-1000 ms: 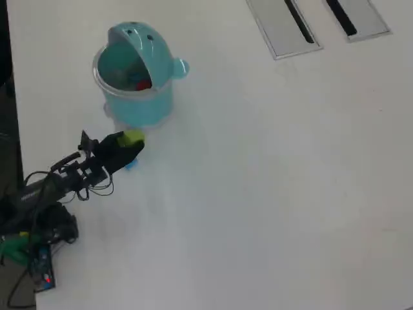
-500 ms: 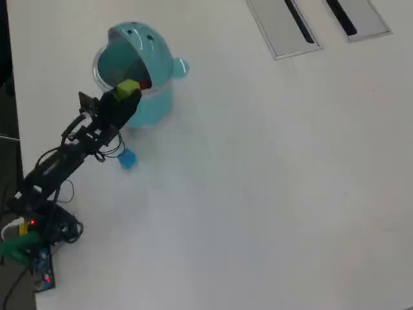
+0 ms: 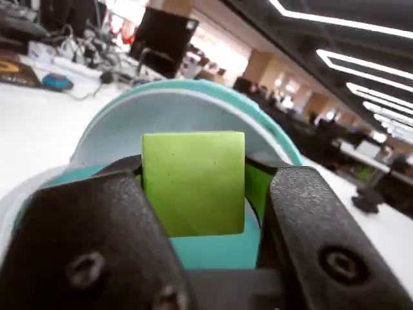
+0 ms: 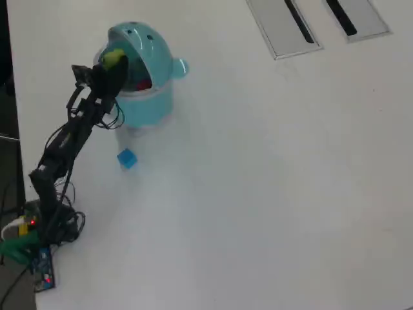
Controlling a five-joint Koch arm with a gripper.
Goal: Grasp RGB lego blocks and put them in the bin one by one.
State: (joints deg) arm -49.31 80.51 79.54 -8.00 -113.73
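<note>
A lime-green lego block [image 3: 193, 184] is clamped between my black jaws, so my gripper [image 3: 197, 169] is shut on it. In the overhead view the gripper [image 4: 113, 59] holds the green block [image 4: 115, 56] over the open mouth of the teal bin [image 4: 150, 106]. The bin's domed lid [image 3: 187, 106] fills the wrist view just behind the block. Inside the bin lies a red block [image 4: 144, 84]. On the table below the bin rests a blue block [image 4: 126, 158], apart from the arm.
Two grey slotted panels [image 4: 284, 26] are set into the table at the top right. The arm's base and wiring [image 4: 35, 239] sit at the lower left edge. White tabletop [image 4: 271, 194] stretches to the right.
The arm has lifted the green block from the table beside the blue block and carried it up over the bin's opening. The blue block stays where it was.
</note>
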